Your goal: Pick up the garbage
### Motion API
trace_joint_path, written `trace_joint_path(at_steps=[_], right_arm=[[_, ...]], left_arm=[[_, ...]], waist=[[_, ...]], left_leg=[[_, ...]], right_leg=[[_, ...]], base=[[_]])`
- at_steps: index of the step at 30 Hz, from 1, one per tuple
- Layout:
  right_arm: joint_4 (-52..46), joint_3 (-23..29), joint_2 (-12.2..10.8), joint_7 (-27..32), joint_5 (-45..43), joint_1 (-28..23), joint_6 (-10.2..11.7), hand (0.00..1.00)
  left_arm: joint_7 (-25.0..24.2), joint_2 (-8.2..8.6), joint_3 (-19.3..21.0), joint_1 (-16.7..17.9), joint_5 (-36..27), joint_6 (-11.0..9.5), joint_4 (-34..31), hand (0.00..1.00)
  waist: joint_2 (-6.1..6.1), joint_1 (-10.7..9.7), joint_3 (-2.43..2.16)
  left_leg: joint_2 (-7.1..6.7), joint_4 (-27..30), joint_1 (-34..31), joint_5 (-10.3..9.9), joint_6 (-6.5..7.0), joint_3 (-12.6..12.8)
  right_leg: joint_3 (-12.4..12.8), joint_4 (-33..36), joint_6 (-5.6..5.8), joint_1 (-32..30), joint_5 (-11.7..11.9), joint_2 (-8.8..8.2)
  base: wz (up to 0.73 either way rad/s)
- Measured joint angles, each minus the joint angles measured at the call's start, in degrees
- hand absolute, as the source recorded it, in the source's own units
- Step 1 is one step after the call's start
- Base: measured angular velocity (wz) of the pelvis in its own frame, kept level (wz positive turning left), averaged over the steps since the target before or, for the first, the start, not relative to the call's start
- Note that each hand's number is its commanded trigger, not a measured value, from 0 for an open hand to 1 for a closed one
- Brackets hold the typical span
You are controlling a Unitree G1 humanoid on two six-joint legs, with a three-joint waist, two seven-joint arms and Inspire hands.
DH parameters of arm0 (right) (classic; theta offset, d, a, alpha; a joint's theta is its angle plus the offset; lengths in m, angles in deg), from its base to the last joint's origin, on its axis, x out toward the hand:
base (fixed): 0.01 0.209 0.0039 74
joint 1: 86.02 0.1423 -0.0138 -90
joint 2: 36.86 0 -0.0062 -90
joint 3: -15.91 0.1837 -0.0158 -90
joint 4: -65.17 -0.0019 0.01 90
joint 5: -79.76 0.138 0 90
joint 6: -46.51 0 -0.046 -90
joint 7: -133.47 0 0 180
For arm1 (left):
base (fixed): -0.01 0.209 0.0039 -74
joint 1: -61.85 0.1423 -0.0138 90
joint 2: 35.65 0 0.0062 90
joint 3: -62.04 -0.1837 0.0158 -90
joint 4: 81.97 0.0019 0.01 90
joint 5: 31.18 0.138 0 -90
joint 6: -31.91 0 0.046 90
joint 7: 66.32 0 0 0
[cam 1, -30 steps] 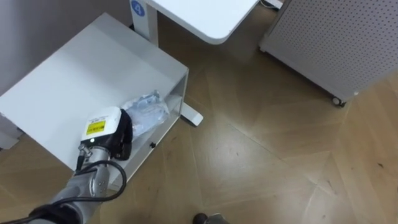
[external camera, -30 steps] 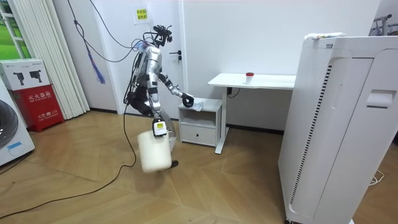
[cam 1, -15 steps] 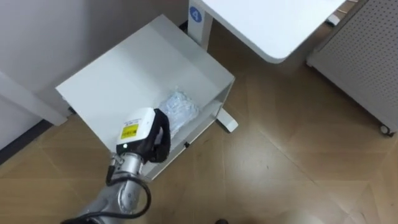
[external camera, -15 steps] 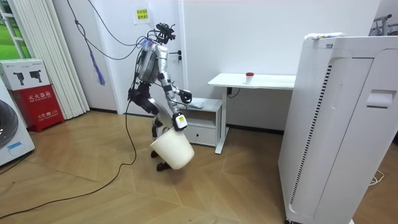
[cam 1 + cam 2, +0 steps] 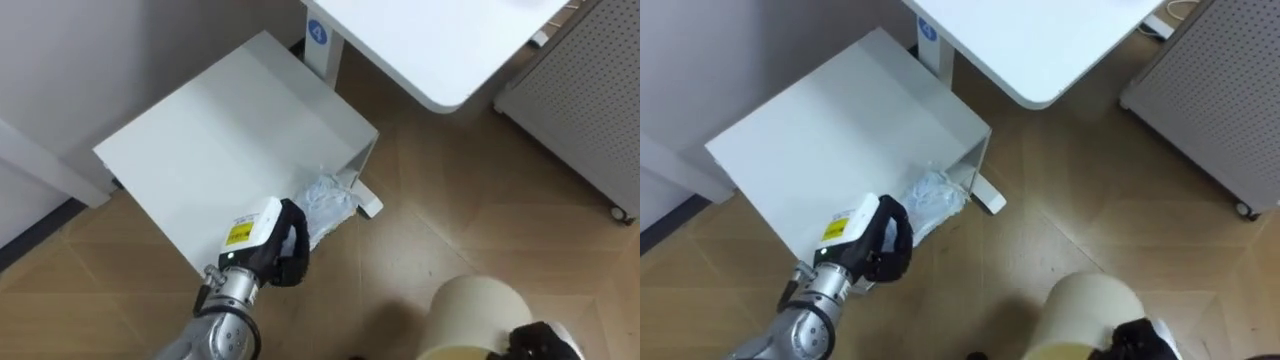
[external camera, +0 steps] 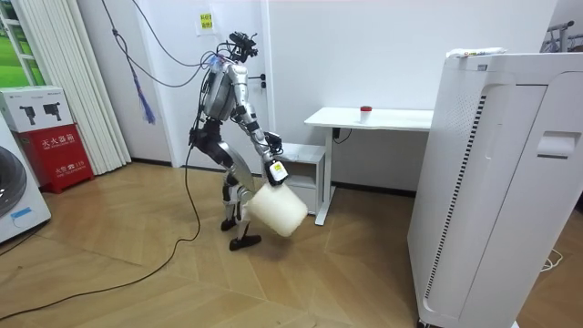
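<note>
— Where is the garbage?
— The crumpled clear plastic wrapper (image 5: 330, 200) lies at the front corner of the low white cabinet (image 5: 220, 130). Its long axis runs from the left hand (image 5: 285, 245) toward the foot of the white desk (image 5: 430, 40).
— Is it held?
— Dark fingers curl against its near end, but I cannot tell whether they pinch it. The right hand (image 5: 540, 338), cut off below, grips the rim of the cream bin (image 5: 470, 315).
— Any writing?
— There is a blue round sticker (image 5: 317, 31) on the desk leg, with a white number 4.

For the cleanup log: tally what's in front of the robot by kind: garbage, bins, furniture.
Garbage: 1, crumpled plastic bag
Bins: 1, cream bucket
Furniture: 2, low cabinet and desk
Total: 4
</note>
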Motion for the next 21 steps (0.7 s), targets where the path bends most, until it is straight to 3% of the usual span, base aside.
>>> trace_joint_path(at_steps=[5,10,16,21], right_arm=[[-0.6,0.7,-3.4,-0.8,7.6,1.8,3.8,1.00],[-2.7,0.4,-6.0,-4.7,9.3,1.1,4.9,1.00],[-2.0,0.3,-8.5,-7.1,11.0,0.6,5.3,1.00],[-1.6,0.8,-8.5,-7.8,11.4,-0.2,5.3,1.00]], left_arm=[[-5.4,0.31,-2.4,1.9,-0.6,-0.2,-3.5,1.00],[-10.5,0.22,-3.9,4.2,-6.9,-0.7,-5.4,1.00],[-15.5,0.22,-3.9,6.6,-11.1,-0.8,-5.6,1.00],[-19.0,0.76,-3.9,7.5,-11.0,-0.8,-5.6,1.00]], waist=[[-0.39,0.2,-0.54],[-1.11,-0.1,-1.12],[-1.16,-0.1,-1.15],[-1.20,-0.3,-1.16]], left_leg=[[-0.14,-0.8,2.3,0.1,-0.06,0.7],[-1.07,-2.8,3.4,0.9,0.17,1.2],[-1.72,-4.1,5.4,1.1,0.42,1.2],[-1.99,-4.7,5.9,1.2,0.59,1.3]], right_leg=[[0.2,-0.3,-0.01,1.7,0.0,-0.25],[0.4,-0.8,0.22,2.2,0.1,-1.09],[0.2,-2.0,0.64,4.5,0.4,-1.18],[0.3,-2.8,1.00,5.1,0.7,-1.64]], base=[[0.00],[0.03],[0.02],[0.01]])
